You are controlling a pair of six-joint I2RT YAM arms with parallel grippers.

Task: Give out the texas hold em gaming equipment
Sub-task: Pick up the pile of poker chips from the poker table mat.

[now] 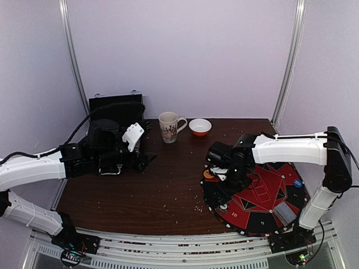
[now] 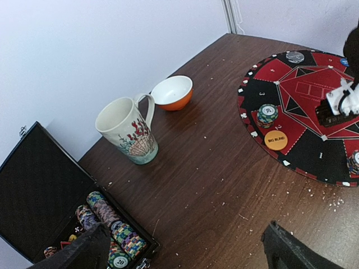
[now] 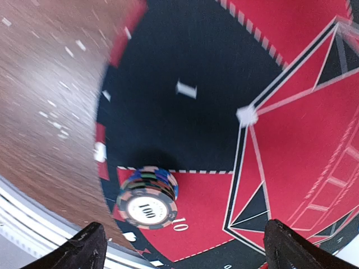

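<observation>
A round red-and-black poker mat lies at the right. My right gripper hovers over its left part, open and empty. In the right wrist view a chip stack topped "100" stands on the red "10" section between and ahead of the fingers. The left wrist view shows another chip stack, an orange "BIG BLIND" disc and a grey disc on the mat. A grey deck and a blue disc lie on the mat's right. My left gripper is open and empty beside the chip case.
The open black case at the back left holds rows of chips. A patterned mug and an orange-and-white bowl stand at the back centre. White crumbs dot the brown table.
</observation>
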